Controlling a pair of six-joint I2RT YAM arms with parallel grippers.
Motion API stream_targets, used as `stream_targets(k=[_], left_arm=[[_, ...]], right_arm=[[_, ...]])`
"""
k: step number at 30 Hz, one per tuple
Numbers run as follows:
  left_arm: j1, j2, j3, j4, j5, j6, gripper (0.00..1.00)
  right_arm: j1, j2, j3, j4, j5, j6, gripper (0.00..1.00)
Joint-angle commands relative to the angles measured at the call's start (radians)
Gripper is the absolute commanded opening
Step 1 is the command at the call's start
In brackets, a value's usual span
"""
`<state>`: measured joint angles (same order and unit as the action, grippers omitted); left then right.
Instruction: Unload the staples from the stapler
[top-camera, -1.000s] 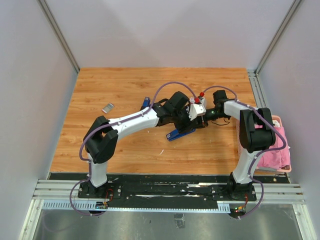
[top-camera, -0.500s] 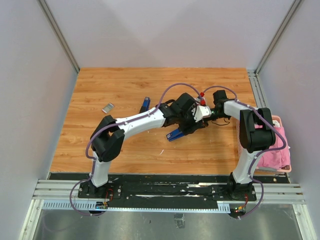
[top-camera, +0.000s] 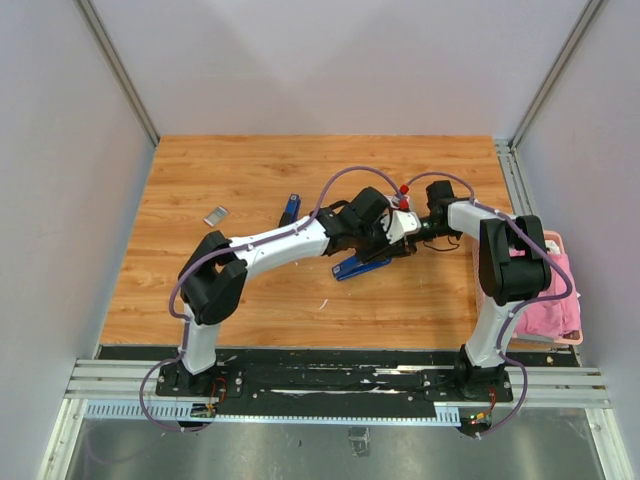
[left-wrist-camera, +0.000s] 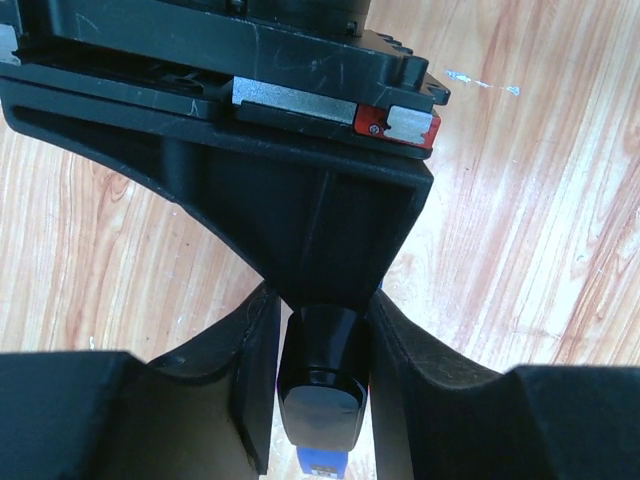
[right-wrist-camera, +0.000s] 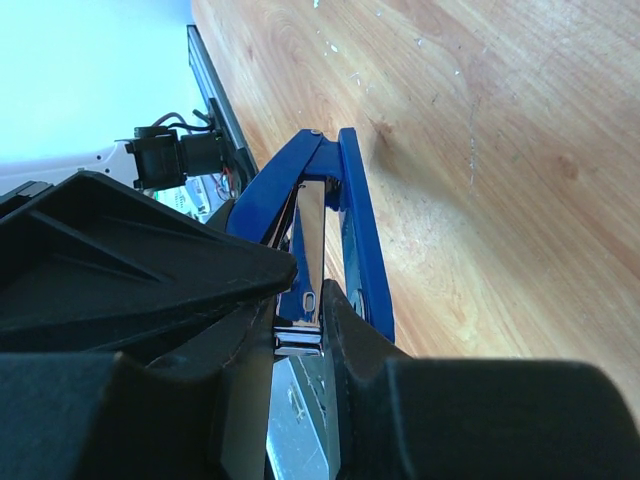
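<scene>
The blue stapler (top-camera: 360, 265) lies mid-table, its far end lifted between my two grippers. My right gripper (top-camera: 402, 237) (right-wrist-camera: 312, 300) is shut on the stapler's shiny metal magazine (right-wrist-camera: 311, 230), and the blue arms (right-wrist-camera: 358, 230) spread away from it. My left gripper (top-camera: 380, 238) (left-wrist-camera: 322, 330) comes in from the left. Its fingers (left-wrist-camera: 255, 370) press both sides of the stapler's glossy black end (left-wrist-camera: 320, 390), with a bit of blue showing below. The staples are hidden; I make out no strip in the magazine.
A second small blue piece (top-camera: 291, 207) lies left of the grippers, and a small flat pale piece (top-camera: 215, 215) further left. A tiny light scrap (top-camera: 323, 303) sits near the front. A pink cloth (top-camera: 558, 290) lies in a bin at the table's right edge.
My left arm has moved slightly right, next to the right gripper. Its jaws closed in on the stapler's black end. The stapler has shifted slightly; the right gripper has held still.
</scene>
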<state>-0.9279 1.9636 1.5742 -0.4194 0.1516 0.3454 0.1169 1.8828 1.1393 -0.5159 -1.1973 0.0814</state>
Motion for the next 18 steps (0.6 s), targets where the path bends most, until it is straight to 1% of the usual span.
stream_targets(k=[1, 3, 12, 18], left_arm=[[-0.008, -0.106, -0.043, 0.032, -0.020, 0.042, 0.03], [0.001, -0.133, -0.062, 0.042, -0.016, 0.043, 0.00], [0.073, -0.241, -0.162, 0.107, 0.073, 0.033, 0.00], [0.106, -0.308, -0.233, 0.127, 0.077, 0.063, 0.00]], right_arm=[[-0.033, 0.013, 0.018, -0.015, -0.054, -0.008, 0.01], [-0.046, 0.015, 0.017, -0.015, -0.042, -0.010, 0.01], [-0.075, 0.028, 0.015, -0.015, -0.001, -0.020, 0.00], [-0.088, 0.027, 0.013, -0.015, 0.018, -0.028, 0.00]])
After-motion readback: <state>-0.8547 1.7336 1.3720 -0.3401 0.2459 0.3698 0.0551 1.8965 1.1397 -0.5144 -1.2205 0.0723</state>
